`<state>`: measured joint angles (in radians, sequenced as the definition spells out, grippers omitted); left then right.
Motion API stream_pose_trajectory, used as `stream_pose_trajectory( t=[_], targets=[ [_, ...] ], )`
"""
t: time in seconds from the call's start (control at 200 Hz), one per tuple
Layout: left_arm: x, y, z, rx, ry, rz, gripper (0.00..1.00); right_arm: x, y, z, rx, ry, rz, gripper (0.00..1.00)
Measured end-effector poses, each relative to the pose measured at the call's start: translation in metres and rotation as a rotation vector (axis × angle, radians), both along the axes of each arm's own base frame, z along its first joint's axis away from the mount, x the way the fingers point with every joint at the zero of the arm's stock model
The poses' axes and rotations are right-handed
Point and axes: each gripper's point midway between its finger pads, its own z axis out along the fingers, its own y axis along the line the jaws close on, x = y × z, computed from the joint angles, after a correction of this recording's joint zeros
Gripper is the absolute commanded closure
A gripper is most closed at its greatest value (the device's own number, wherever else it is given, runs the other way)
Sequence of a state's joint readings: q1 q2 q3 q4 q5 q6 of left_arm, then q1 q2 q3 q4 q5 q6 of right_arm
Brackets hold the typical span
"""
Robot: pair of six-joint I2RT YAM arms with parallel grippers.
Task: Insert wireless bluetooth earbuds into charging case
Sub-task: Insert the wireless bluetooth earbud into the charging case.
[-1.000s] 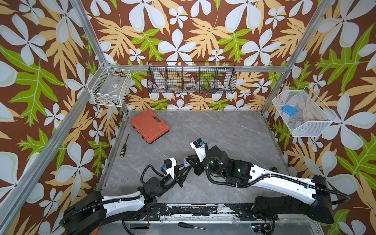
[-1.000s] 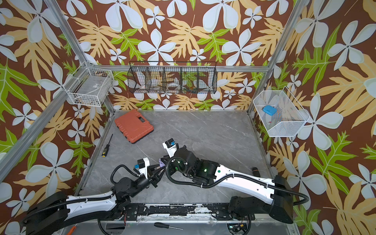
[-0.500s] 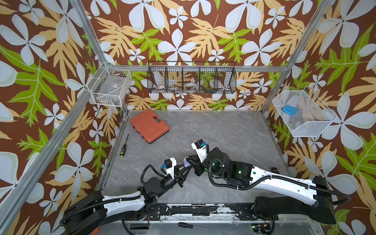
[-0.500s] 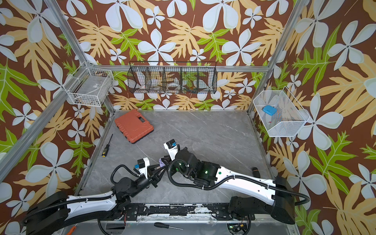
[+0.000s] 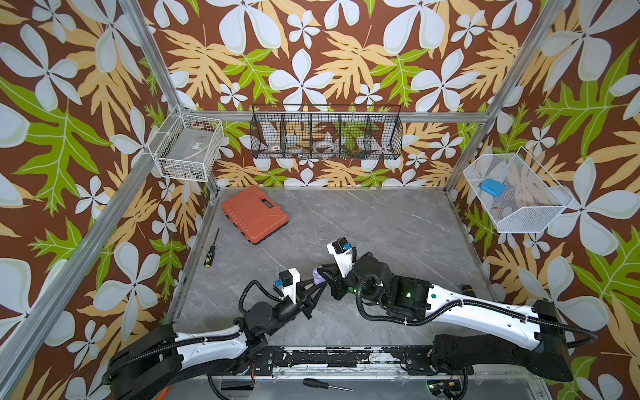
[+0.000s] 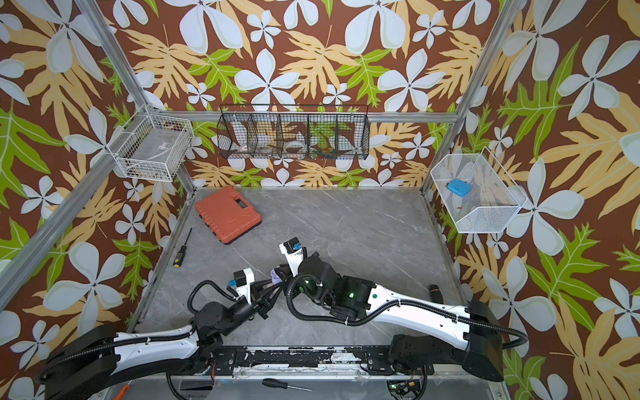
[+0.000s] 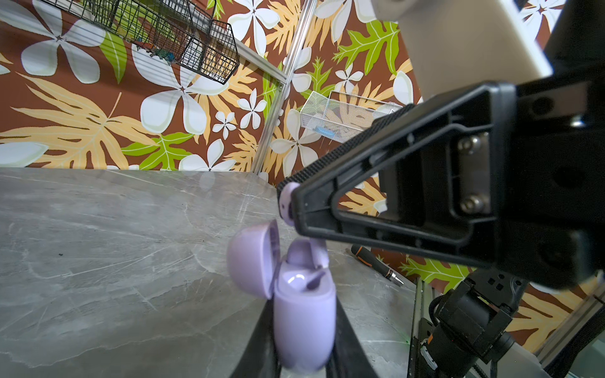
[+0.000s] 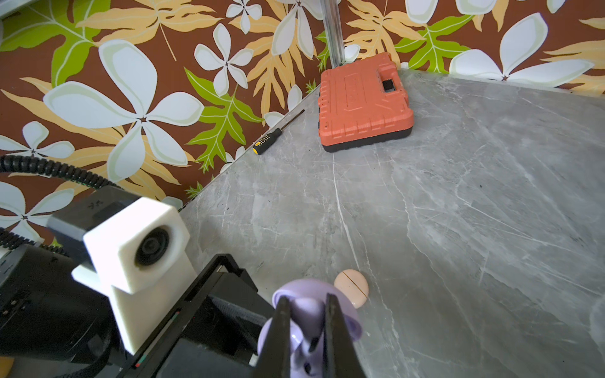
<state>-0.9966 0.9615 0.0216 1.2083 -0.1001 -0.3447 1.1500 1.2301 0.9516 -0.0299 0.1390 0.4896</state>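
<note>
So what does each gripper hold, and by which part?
Left gripper: open lavender case, by its lower body. Right gripper: lavender earbud at its fingertips; which part, unclear.

Two robot arms (image 5: pixel 207 342) (image 5: pixel 485 309). Two round earbud cases: one lavender case (image 7: pixel 304 314), open, and one pink case (image 8: pixel 351 288), shut. Two lavender earbuds (image 7: pixel 287 204) (image 7: pixel 299 280): one outside the lavender case, one lying in it. One orange toolbox (image 5: pixel 254 214). Two screwdrivers (image 5: pixel 212 247) (image 5: pixel 327 385), plus one dark-handled tool (image 7: pixel 376 265) of unclear kind. Three wire baskets: two white baskets (image 5: pixel 187 162) (image 5: pixel 519 214), one black basket (image 5: pixel 325 138). One blue object (image 5: pixel 492 187) inside a white basket.
</note>
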Motion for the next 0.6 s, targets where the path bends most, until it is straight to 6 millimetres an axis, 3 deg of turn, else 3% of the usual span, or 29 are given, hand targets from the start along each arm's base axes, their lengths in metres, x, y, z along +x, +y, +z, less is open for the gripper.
stream_pose_trajectory(
  t=[0.601],
  targets=[
    [-0.0027, -0.002, 0.0004, -0.009, 0.008, -0.022, 1.0, -0.0032, 0.0, -0.0045, -0.015, -0.029, -0.004, 0.9]
  ],
)
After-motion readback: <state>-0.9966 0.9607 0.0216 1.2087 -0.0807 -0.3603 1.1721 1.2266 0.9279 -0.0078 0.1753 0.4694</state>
